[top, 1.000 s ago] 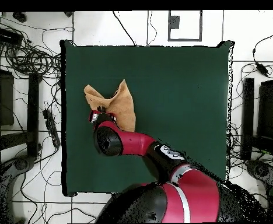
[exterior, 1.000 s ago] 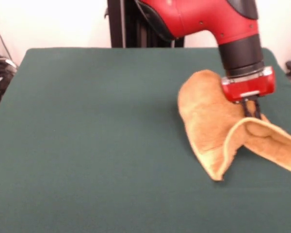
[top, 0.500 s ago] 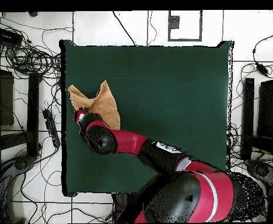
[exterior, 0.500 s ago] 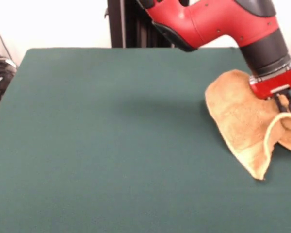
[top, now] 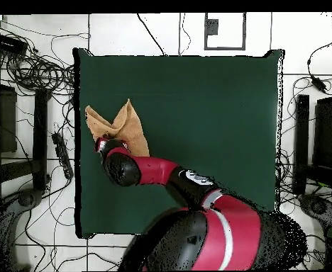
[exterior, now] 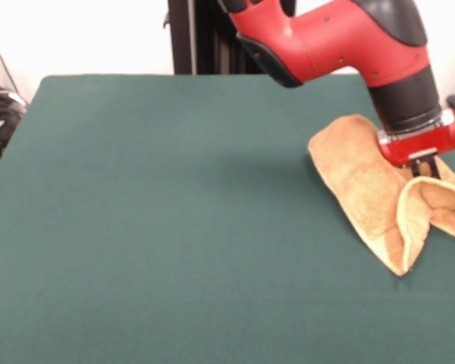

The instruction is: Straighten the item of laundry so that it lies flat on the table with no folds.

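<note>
The orange-tan item of laundry (exterior: 368, 189) lies crumpled at the right side of the green table (exterior: 174, 197), one flap curled over near the right edge. My gripper (exterior: 427, 168) comes down from the red wrist into the towel's fold, and its thin dark fingers look shut on the cloth. In the overhead view the item of laundry (top: 119, 124) sits by the left edge of the table (top: 211, 127), with a corner reaching that edge. There the gripper (top: 102, 144) is mostly hidden under the arm's wrist.
The red and black arm (exterior: 326, 38) reaches over the table's far right. Cables and dark equipment (top: 27, 78) lie on the floor beside the table's left edge in the overhead view. A black post (exterior: 193, 34) stands behind the table.
The gripper carried the towel toward the right edge in the front view, then came slightly back and lower. The towel still sits crumpled on the table.
</note>
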Controlling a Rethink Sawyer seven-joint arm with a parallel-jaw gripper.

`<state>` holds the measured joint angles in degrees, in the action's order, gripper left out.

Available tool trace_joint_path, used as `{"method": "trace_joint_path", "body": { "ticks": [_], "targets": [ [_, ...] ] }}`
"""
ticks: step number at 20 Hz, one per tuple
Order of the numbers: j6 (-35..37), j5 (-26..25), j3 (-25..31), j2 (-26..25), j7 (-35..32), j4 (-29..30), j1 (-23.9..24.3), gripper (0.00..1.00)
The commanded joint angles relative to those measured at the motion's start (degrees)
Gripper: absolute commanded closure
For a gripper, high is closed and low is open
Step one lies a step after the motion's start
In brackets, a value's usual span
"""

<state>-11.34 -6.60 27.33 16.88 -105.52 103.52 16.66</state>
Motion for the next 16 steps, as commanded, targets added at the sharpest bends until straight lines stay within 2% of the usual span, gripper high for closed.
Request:
{"method": "trace_joint_path", "body": {
  "ticks": [1,4,8,9,11,13,15,16],
  "targets": [
    [7.5,1.42,-22.74,-7.24,2.92,-15.47,-4.49,1.0],
    [5.16,1.13,-27.53,-8.39,1.88,-17.05,-6.75,1.0],
    [-2.07,4.07,-35.71,-9.91,-0.09,-17.82,-12.13,1.0],
    [-0.89,5.27,-38.07,-10.09,-0.38,-18.16,-13.96,1.0],
    [2.8,4.77,-39.26,-9.58,-0.46,-18.54,-14.68,1.0],
    [8.85,0.09,-31.33,-7.04,0.23,-17.01,-8.12,1.0],
    [12.59,-6.14,-17.34,-5.91,2.36,-13.71,3.79,1.0],
    [13.98,-10.67,-8.37,-7.33,4.66,-12.16,11.55,1.0]
  ]
}}
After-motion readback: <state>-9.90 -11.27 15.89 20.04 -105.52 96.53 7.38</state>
